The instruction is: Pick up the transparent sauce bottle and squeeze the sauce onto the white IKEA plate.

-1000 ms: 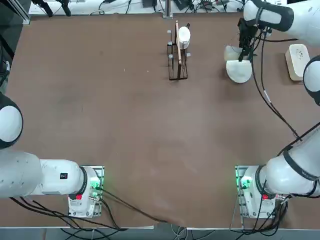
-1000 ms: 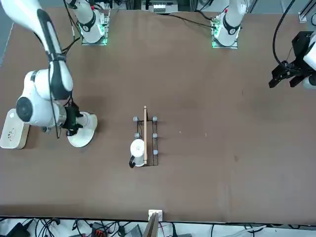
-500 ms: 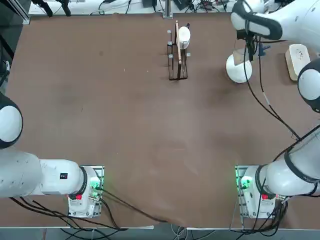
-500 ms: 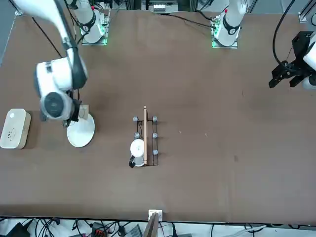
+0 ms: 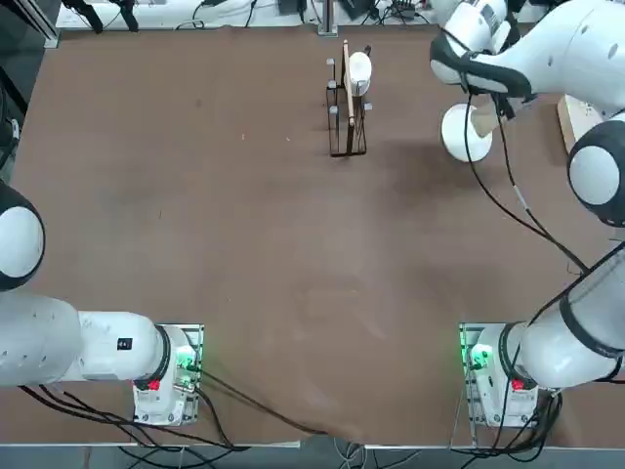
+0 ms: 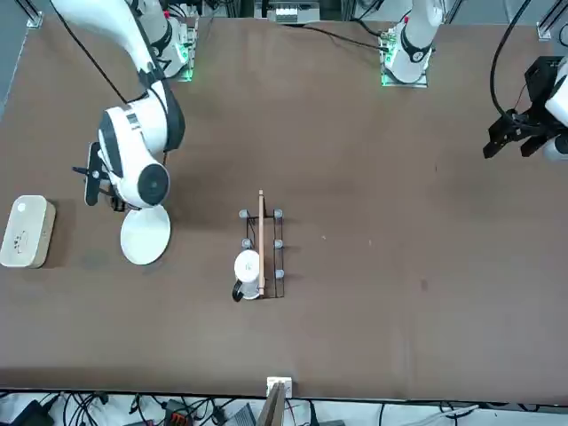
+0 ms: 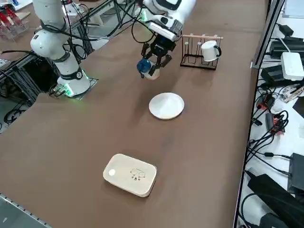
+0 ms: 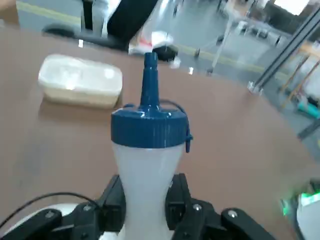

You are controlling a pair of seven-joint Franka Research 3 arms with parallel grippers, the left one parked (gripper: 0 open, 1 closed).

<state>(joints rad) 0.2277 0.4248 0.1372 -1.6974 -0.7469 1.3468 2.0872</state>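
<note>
Closest to us, our right gripper [image 8: 145, 205] is clamped tight around the lower body of the transparent sauce bottle [image 8: 146, 160], with a finger [image 8: 116, 202] pressed against each flank. We hold it low on the soft wall, presumably so that a squeeze can drive the sauce out through the dark blue cap [image 8: 149, 125] and its nozzle.

In the right side view the bottle hangs in the air, clear of the counter [image 7: 95, 123], tipped over so its cap leads. It sits just beside the white IKEA plate [image 7: 166, 105], a little short of being over it. We judge the next move to be carrying the bottle up and away from the plate, which still looks clean.

Further along the counter lies the cream rounded block [image 7: 130, 174], well apart from the plate and no part of this job. Beyond the plate stands the wire rack [image 7: 198, 59] with a white mug [image 7: 209, 50] hanging on it, also well clear of our path.
</note>
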